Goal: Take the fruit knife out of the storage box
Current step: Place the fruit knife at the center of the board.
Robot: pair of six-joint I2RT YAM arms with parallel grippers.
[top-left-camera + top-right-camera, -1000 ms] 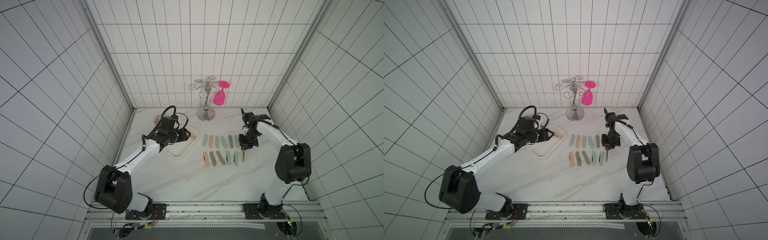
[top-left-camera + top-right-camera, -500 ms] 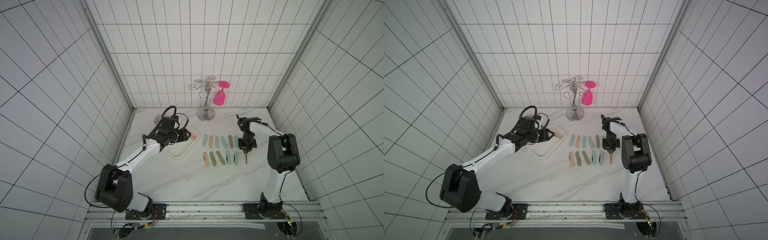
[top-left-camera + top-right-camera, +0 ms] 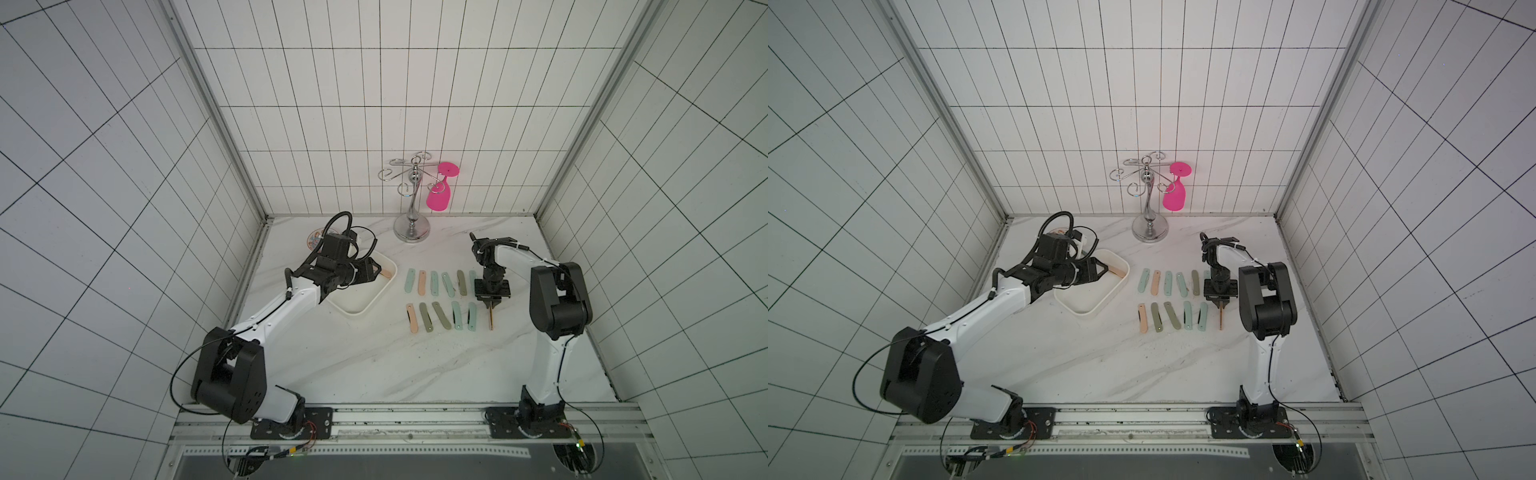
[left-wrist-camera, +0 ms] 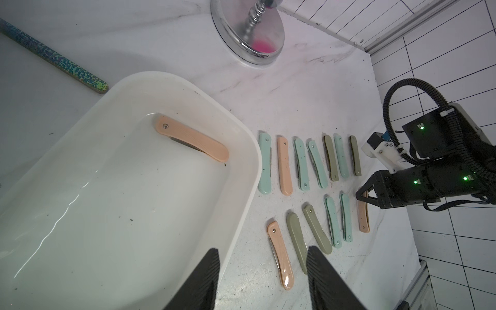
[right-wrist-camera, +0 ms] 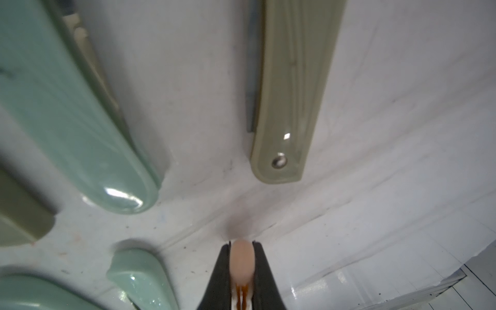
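Worktop: one marble slab; everything I see stands on it.
Storage box: one white tray, left of the knife rows, under my left arm.
Stand: one chrome rack by the back wall, with one pink glass hanging upside down from it.
Left gripper: fingers apart, gripping nothing, hovering over the box near its knife.
Right gripper: fingers clamped on one peach held knife, edge-up at the right end of the near row.
Bowl: one, small and patterned, behind the box.
Loose knives: I count twelve, seven in the far row and five in the near row; six mint, four olive, two peach.
Fruit knife: one, peach, folded, lying inside the box at the end nearest the rows.
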